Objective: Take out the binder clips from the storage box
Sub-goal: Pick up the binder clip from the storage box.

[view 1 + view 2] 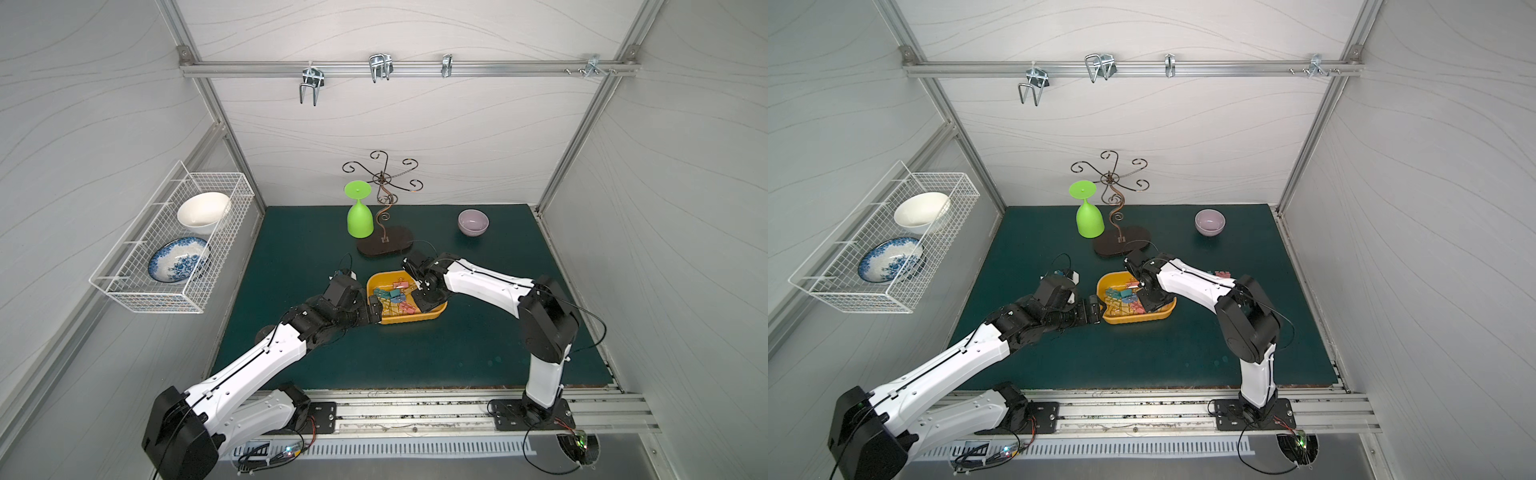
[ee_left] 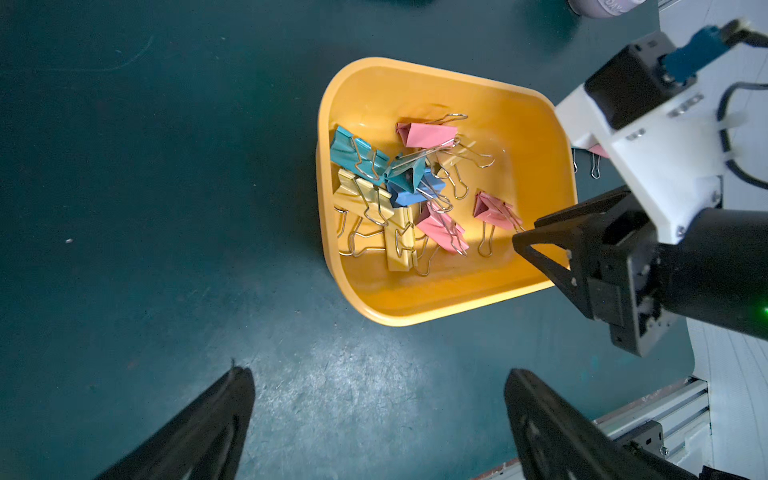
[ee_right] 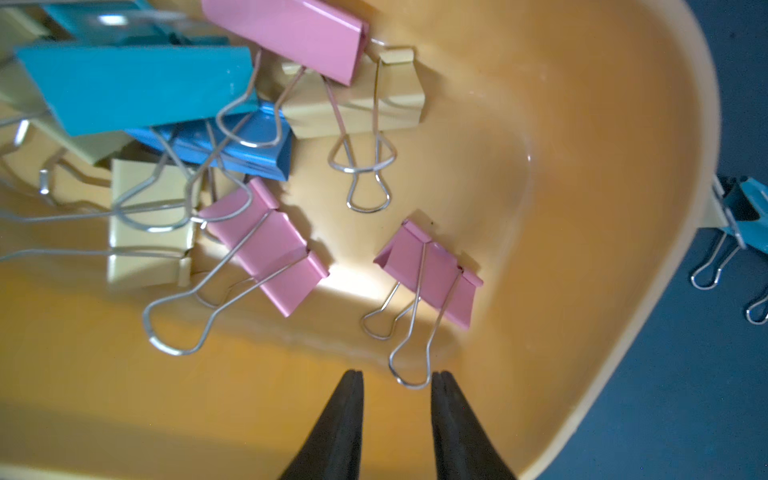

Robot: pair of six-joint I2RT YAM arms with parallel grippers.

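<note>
Orange storage box (image 2: 415,299) held most binder clips (image 2: 399,187); a teal clip (image 3: 744,216) lay outside. Your right gripper (image 3: 397,376) gaped narrowly around the handle of a pink clip (image 3: 432,274); your left gripper (image 2: 378,374) hung wide, empty.

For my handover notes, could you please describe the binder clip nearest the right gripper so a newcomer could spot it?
Find the yellow-orange storage box on the green mat, where the right gripper reaches in. Just ahead of its fingertips lies a pink binder clip. Unlike the other pink clips, it lies alone, clear of the tangled pile.
</note>
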